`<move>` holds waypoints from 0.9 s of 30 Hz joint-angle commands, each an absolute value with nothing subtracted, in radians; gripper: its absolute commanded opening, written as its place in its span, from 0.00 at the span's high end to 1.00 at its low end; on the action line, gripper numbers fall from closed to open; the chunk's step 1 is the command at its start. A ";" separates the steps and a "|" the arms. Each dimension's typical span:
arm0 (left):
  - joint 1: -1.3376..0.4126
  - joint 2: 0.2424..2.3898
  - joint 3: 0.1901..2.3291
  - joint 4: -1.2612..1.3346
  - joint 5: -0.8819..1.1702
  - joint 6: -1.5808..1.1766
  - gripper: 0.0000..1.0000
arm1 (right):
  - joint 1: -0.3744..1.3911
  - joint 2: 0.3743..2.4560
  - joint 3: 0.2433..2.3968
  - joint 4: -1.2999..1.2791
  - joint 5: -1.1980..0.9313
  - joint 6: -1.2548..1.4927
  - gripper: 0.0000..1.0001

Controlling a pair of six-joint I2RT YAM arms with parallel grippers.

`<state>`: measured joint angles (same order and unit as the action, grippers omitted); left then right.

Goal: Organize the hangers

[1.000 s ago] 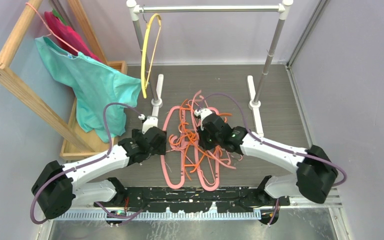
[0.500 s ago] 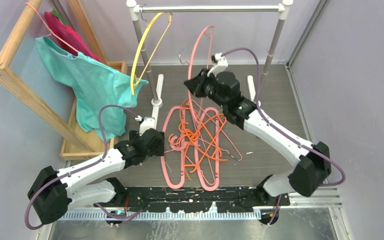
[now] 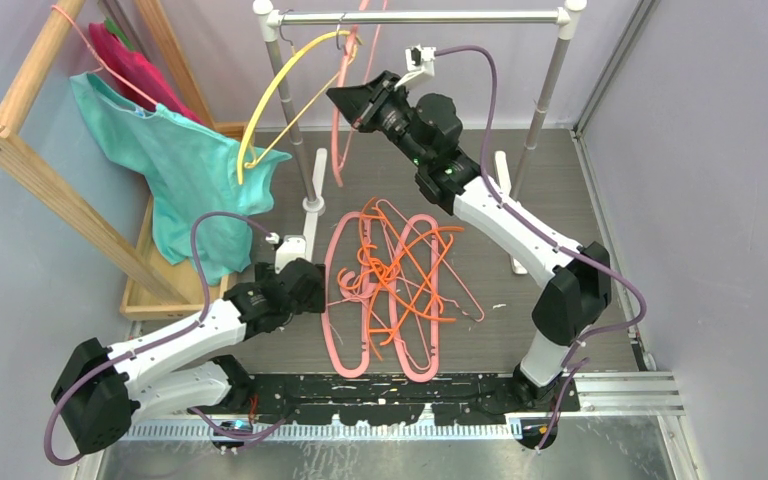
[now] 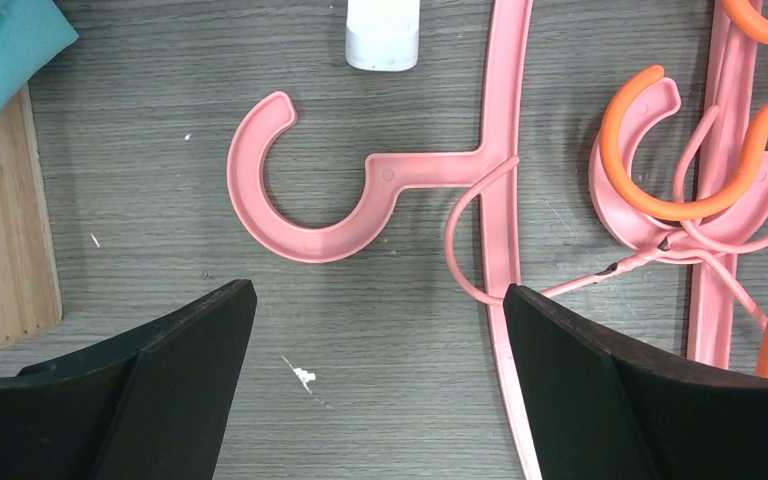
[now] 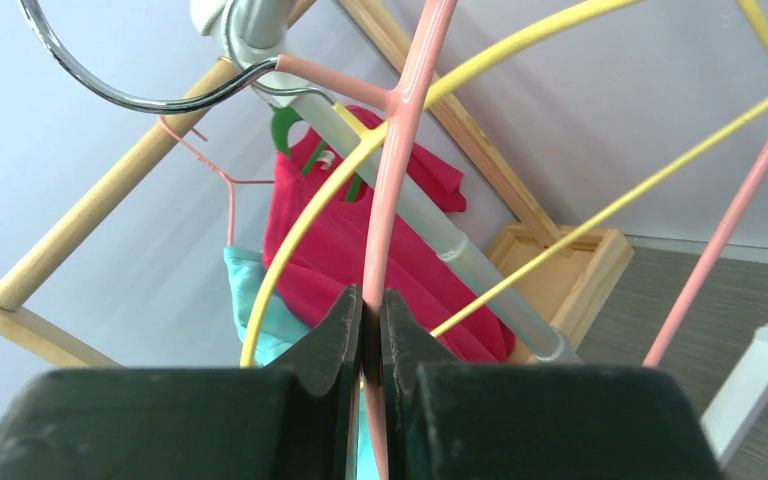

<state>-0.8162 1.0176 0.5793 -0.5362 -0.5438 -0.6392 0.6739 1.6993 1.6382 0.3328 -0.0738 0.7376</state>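
The right gripper (image 5: 372, 300) was raised at the far side, just below the metal rail (image 3: 440, 17) of the garment rack, with its jaws pinched shut on the thin arm of a pink hanger (image 5: 390, 200). The chrome hook of that hanger curved beside the rail's left end; whether it rested on the rail could not be told. A yellow hanger (image 3: 280, 70) hung from the same rail, just left of the pink one, swung out towards the left, and the two crossed in the right wrist view.

The rest of the hangers (image 3: 400, 270) lay on the floor between the two arms, near of the rack: orange ones tangled over long pink ones. The left gripper (image 4: 377, 295) hung low at the left edge of this heap, jaws spread wide and holding nothing, above the hook of a pink floor hanger (image 4: 300, 245).

At the far left a wooden frame (image 3: 30, 160) carried a teal garment (image 3: 190, 170) and a magenta garment (image 3: 140, 70). The teal one drooped over the wooden tray (image 3: 160, 300) at the frame's foot and hid much of its inside, so what lay in the tray could not be told.
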 commanded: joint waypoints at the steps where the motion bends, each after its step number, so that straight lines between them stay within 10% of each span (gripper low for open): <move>1: -0.812 1.001 0.571 -0.529 -0.576 -0.640 0.02 | 0.698 1.711 1.742 0.435 -0.126 0.727 0.97; 27: -0.812 0.961 0.556 -0.545 -0.580 -0.655 0.02 | 0.703 1.943 2.051 0.186 -0.009 0.818 0.91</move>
<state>-0.8162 0.9794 0.5549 -0.5449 -0.5507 -0.6399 0.7036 1.9392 1.9690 0.1768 -0.0189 0.8085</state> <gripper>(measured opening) 0.979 0.127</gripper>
